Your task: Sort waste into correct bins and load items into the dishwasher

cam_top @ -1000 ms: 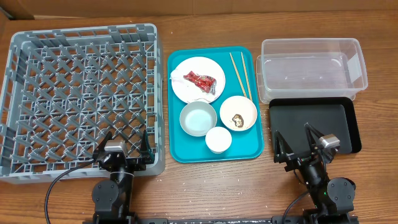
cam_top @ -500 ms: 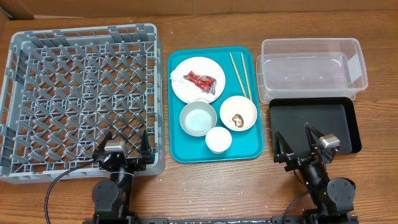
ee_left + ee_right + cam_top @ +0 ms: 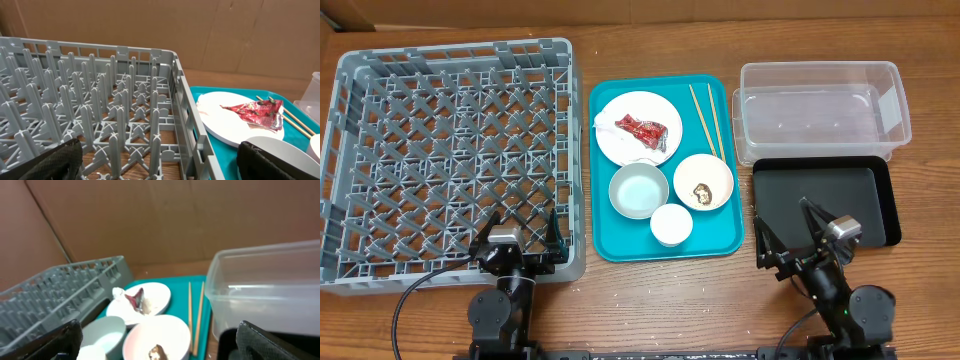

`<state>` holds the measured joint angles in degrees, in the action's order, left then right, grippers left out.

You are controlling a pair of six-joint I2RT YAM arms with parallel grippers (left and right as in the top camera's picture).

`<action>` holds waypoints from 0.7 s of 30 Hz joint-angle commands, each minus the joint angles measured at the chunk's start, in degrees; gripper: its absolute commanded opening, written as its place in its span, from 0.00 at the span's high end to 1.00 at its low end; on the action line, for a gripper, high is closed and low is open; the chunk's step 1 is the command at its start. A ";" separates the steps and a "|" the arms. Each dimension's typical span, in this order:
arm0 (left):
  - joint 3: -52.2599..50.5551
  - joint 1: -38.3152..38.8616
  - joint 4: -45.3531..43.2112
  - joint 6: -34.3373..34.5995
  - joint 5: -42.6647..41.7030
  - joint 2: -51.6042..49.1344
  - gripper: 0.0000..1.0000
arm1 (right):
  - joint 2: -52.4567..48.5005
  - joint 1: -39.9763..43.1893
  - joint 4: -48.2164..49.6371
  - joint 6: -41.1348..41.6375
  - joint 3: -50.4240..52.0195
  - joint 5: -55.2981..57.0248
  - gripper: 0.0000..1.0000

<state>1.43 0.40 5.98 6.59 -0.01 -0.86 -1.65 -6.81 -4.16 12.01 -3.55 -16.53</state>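
Both stand wide and empty, the left gripper (image 3: 525, 228) over the near rim of the grey plastic lattice dish rack (image 3: 450, 50), the right gripper (image 3: 788, 226) at the shallow black rectangular tray (image 3: 860, 190). The shiny red wrapper (image 3: 642, 128), long axis ten-to-four, lies on the round pale plate (image 3: 620, 148) — two o'clock from the left, ten o'clock from the right, the left seemingly a little nearer.

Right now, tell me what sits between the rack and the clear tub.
Overhead shows the teal tray, loaded with plate, empty bowl, soiled bowl, cup and chopsticks.
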 commanded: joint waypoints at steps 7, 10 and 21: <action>-0.52 0.37 -0.26 -1.03 -0.02 0.50 0.00 | -22.10 -0.31 -8.92 -3.50 -27.69 -6.80 0.00; -0.52 0.37 -0.26 -1.03 -0.02 0.50 0.00 | -31.98 -0.33 -14.29 -3.54 -37.68 -7.17 0.00; -0.52 0.37 -0.26 -1.05 -0.02 0.50 0.00 | -84.67 -10.49 -37.22 -9.51 -81.11 -11.89 0.00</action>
<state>1.32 0.40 5.93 6.59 -0.01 -0.73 -78.94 -12.56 -38.85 4.82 -78.91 -29.91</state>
